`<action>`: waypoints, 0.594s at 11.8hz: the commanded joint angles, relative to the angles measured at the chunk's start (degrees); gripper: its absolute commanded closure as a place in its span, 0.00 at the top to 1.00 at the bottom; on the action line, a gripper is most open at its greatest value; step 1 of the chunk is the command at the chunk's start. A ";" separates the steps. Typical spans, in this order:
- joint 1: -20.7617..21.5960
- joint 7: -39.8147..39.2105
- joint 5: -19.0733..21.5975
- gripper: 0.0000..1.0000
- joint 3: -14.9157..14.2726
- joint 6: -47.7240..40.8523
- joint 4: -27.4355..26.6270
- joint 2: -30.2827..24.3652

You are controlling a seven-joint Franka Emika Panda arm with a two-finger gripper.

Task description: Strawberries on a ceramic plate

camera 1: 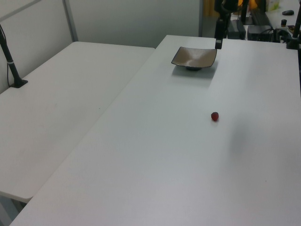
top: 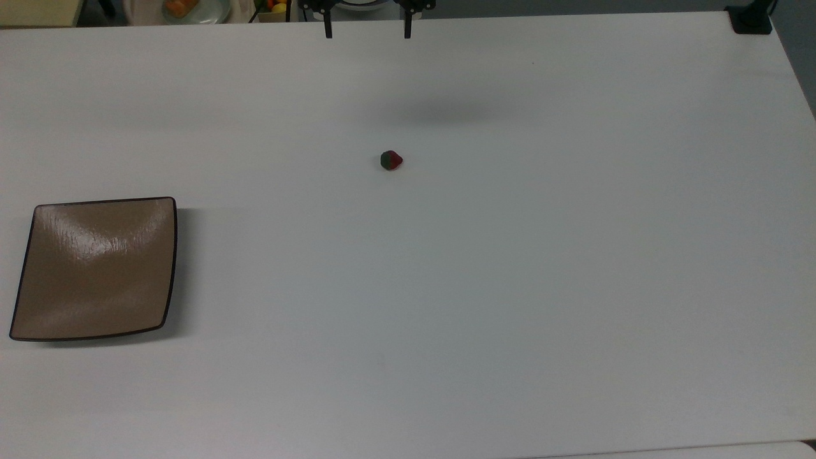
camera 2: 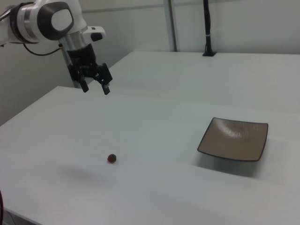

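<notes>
Gripper: your gripper [camera 2: 95,88] hangs high above the table [top: 510,287] with its two fingers spread apart and nothing between them. In the top view the fingertips [top: 328,30] show at the upper edge of the picture.

Gripper to strawberry: the strawberry [top: 391,160] is your landmark. The gripper sits well apart from it, up and to the right view's left. A soft shadow lies on the table just beyond the strawberry toward the gripper.

Strawberry: it rests on the bare table, alone, untouched. You see red flesh and a dark green cap [camera 2: 112,158]. Which way the cap faces cannot be told for certain.

Plate: the plate [top: 44,319] lies well apart from the strawberry, toward the top view's left and lower down. It holds nothing.

Progress: nothing of the task is done. The strawberry is not yet grasped and not yet on the plate.

Remaining, as judged: you must bring the gripper down over the strawberry, close on it, carry it to the plate and release it. The fruit is small and roundish, so a poorly centred grasp could roll it away.
</notes>
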 commanded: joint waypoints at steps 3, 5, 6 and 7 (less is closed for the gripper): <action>0.07 -9.76 0.37 1.00 -0.43 2.83 -0.54 0.90; -0.72 -17.59 0.38 1.00 -0.52 2.84 -1.25 1.43; -0.89 -22.15 0.55 1.00 -0.43 2.92 -1.60 1.95; -0.90 -25.59 1.07 1.00 -0.43 2.92 -2.04 2.91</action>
